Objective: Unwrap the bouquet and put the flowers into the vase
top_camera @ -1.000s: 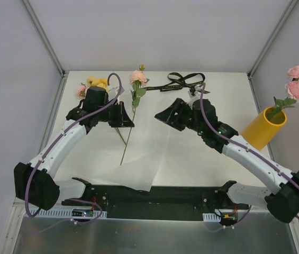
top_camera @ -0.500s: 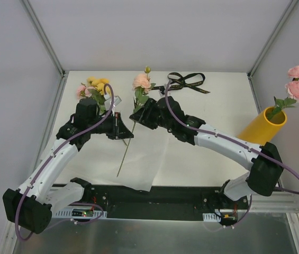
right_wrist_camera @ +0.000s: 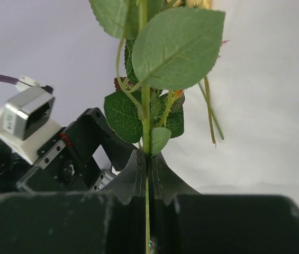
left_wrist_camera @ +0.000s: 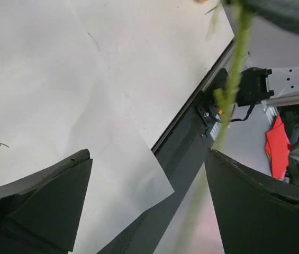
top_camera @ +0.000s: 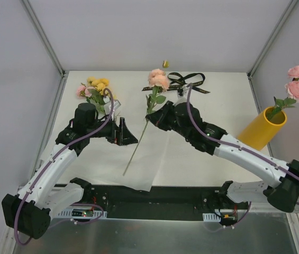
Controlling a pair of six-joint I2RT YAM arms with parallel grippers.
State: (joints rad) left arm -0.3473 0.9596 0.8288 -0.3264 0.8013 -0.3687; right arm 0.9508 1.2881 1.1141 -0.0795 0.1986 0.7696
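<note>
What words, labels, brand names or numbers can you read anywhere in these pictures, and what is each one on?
No text can be read in any view.
The black ribbon: any print on it is too small to tell.
The yellow vase: plain, no label or marking.
The small circuit boards on the base rail: any markings are too small to read.

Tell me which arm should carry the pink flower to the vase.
Right. The right gripper holds the pink flower by its stem and the yellow vase stands on the right too; the left gripper is open, gripping nothing.
</note>
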